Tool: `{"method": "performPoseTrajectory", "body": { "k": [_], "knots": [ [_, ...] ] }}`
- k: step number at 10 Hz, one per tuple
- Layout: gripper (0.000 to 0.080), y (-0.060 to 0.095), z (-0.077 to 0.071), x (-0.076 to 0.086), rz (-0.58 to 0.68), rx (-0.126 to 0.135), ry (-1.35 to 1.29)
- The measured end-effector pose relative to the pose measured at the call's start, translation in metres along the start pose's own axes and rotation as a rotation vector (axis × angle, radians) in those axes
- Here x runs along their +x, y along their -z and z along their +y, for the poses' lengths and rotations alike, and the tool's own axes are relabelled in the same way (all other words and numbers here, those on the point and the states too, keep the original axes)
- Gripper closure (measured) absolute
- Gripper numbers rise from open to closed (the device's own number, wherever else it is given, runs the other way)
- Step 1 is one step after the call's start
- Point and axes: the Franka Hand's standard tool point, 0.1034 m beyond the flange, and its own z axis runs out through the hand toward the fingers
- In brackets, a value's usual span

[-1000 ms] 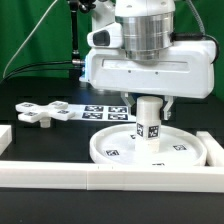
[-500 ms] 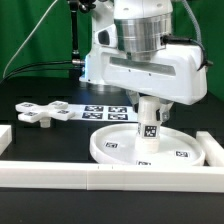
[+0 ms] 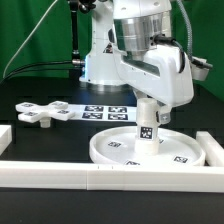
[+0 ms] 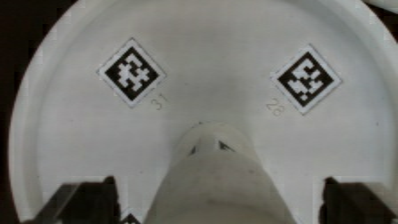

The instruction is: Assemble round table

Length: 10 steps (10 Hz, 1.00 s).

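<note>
The wrist [image 3: 150, 72] has twisted further round, its body now slanting down toward the exterior view's right. The fingers [image 4: 86, 205] have spread wide, clear of the cylinder leg [image 3: 148, 128].

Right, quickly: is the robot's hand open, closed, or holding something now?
Hand: open; its fingers stand either side of the leg with gaps showing, gripping nothing.

A green fabric backdrop [image 3: 30, 40] hangs behind the black bench [image 3: 45, 145], where white border rails [image 3: 100, 178] edge the front and sides and the marker board [image 3: 100, 110] lies flat.
</note>
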Motion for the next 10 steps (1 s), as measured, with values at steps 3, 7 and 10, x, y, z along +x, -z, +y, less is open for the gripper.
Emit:
{"method": "performPoseTrajectory", "body": {
  "k": [3,7,10],
  "knots": [
    [0.0156,0.041,-0.003,-0.001,0.0,0.017,0.149],
    [0.015,0.058,0.01,-0.002,0.005,0.027,0.175],
    [0.015,0.057,0.01,-0.003,0.005,0.027,0.178]
  ]
}}
